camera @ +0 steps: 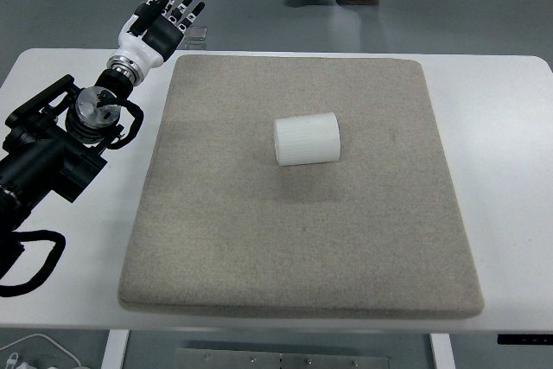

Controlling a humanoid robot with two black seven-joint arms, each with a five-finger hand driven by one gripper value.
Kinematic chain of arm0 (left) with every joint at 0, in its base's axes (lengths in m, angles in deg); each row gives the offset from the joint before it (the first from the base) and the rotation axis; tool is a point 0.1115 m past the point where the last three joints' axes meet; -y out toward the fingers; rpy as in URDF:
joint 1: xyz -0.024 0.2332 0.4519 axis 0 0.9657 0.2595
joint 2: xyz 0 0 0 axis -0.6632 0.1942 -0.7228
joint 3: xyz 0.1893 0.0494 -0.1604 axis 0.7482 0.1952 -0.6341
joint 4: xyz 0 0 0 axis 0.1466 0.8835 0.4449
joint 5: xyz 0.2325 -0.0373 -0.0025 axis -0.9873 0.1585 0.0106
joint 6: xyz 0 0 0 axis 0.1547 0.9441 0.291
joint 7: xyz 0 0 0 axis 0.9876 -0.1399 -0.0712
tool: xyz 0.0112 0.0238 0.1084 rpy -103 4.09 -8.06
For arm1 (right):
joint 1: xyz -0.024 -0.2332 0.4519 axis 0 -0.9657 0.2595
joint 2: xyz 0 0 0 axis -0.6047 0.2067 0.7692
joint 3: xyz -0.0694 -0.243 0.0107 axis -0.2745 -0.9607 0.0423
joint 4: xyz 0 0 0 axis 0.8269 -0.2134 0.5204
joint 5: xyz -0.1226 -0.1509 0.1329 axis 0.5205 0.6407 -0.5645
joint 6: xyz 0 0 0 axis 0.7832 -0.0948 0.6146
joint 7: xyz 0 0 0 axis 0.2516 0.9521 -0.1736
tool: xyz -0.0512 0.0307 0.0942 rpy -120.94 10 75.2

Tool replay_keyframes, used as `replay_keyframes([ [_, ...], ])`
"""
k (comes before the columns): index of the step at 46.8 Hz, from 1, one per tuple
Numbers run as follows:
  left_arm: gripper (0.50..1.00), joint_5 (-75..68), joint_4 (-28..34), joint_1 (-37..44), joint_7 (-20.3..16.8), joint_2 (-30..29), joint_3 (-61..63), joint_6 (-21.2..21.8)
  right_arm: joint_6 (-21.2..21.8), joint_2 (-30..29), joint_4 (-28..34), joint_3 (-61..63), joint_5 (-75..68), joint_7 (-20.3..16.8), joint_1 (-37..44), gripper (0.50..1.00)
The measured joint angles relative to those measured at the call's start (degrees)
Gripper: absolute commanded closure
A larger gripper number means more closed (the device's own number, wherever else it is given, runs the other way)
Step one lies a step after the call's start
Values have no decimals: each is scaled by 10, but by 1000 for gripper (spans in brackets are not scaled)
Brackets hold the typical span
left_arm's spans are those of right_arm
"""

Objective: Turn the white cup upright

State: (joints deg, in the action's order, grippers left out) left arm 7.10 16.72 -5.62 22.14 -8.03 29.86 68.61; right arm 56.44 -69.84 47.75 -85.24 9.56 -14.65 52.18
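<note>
Our left hand [164, 16] hovers at the table's [501, 127] far left corner, fingers spread and holding nothing, well apart from everything we need. We see the grey mat [302, 248] covering most of the table. We find the white cup [307, 138] lying on its side near the mat's middle. We judge the reach not yet begun; next, we must cross to the cup and grip its side.
</note>
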Motion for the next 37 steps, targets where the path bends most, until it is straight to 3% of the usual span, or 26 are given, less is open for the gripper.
replay_keyframes([
  [37, 504, 0, 11, -9, 0, 0, -1, -6, 0, 0, 0, 0, 0, 0, 0, 570],
])
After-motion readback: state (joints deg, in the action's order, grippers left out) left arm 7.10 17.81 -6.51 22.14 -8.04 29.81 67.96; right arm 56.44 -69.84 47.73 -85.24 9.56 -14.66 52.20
